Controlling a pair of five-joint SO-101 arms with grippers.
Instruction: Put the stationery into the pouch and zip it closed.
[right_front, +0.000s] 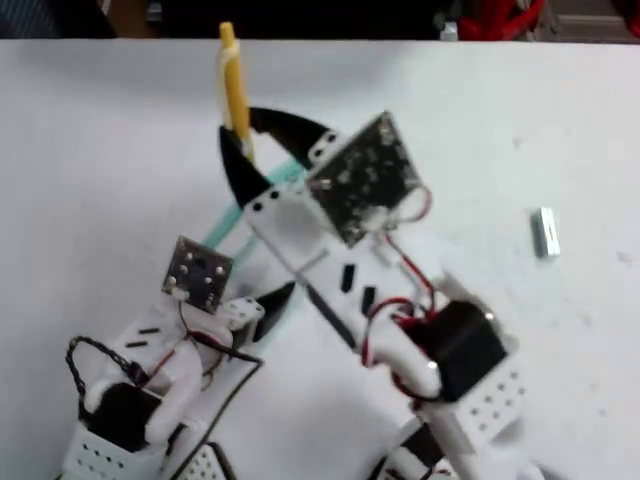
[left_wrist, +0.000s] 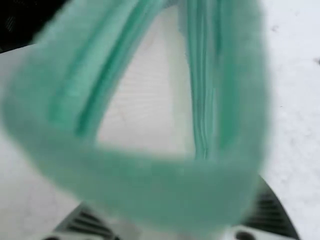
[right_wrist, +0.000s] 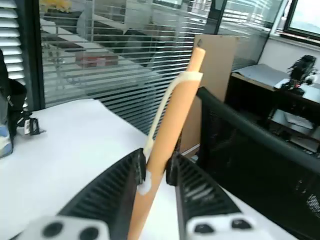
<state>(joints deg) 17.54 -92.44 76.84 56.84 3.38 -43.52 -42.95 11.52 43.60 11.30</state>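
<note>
The right pincer grips a yellow pen tight, low on its body. Seen from above, the pen lies near the far edge of the white table, and its free end points to 12 o'clock. In the right wrist view the pen sticks up and out of the right pincer, with a black finger pressed on each side of it.

The green pouch lies under the two arms, near the middle of the table. Just a thin green edge peeks out at about 7 o'clock from the pen. In the left wrist view the pouch is very close. Its mouth gapes open, and white shows through the hole.

The left pincer sits at 7 o'clock from the right one, right by the pouch. It may be holding the green rim, but the pouch is in the way, so I cannot tell if it is wide or narrow.

A small silver thing lies alone at 3 o'clock, well apart from both arms. It is too small for me to tell what it is.
</note>
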